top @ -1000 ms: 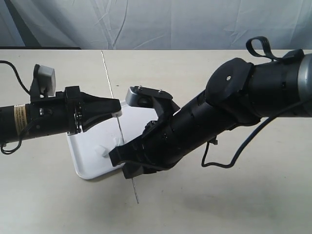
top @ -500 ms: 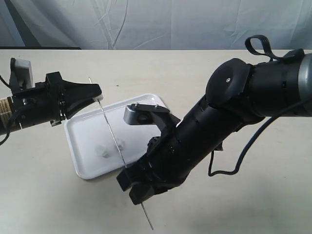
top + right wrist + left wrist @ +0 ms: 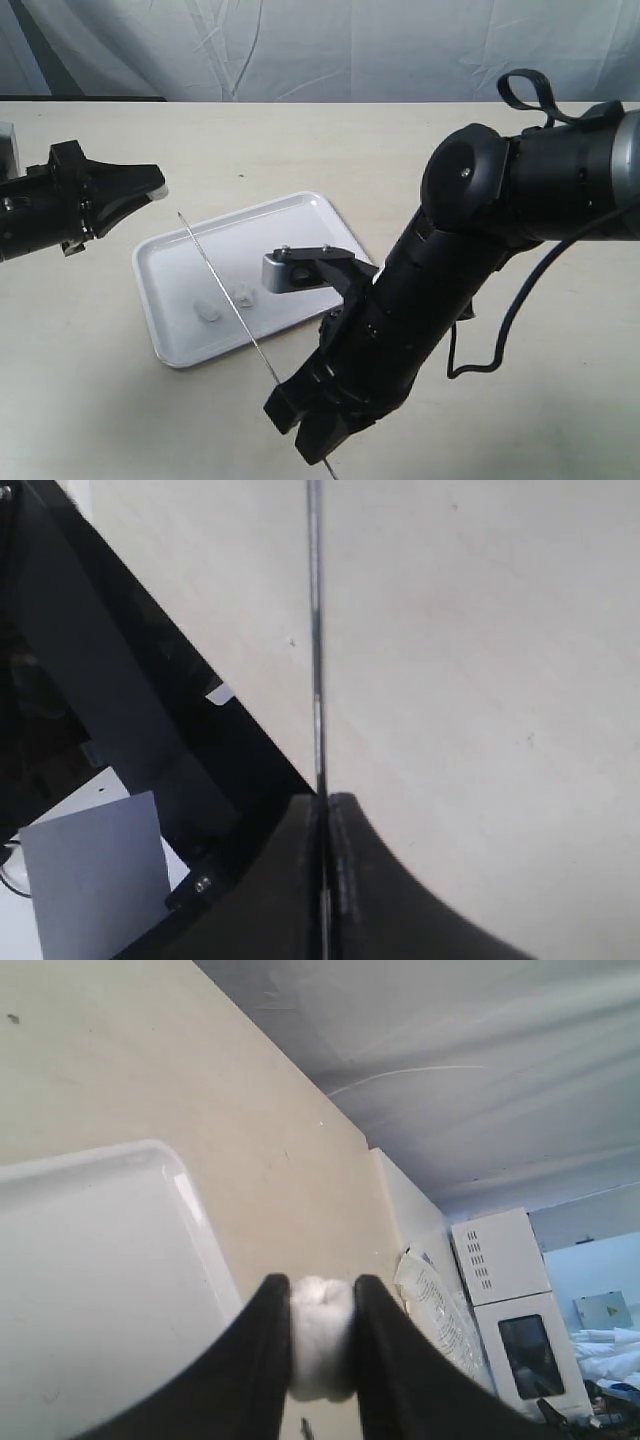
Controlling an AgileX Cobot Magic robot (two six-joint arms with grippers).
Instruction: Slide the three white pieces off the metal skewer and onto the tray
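tray (image 3: 285,232) mid-counter (image 3: 110,420) | skewer (image 3: 222,287) slants over tray, far tip above its left part, near end past front rim in right end effector (image 3: 305,430) | first piece (image 3: 207,311) left of skewer, second piece (image 3: 243,295) right, both in tray | left end effector (image 3: 155,183) left of tray, third piece (image 3: 320,1340) between its fingers

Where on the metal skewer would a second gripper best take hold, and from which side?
On the bare upper stretch of the metal skewer near its free tip, probably from the exterior view's left, with the jaws closing across the thin rod. The right gripper pinches its lower end, so only that part is free.
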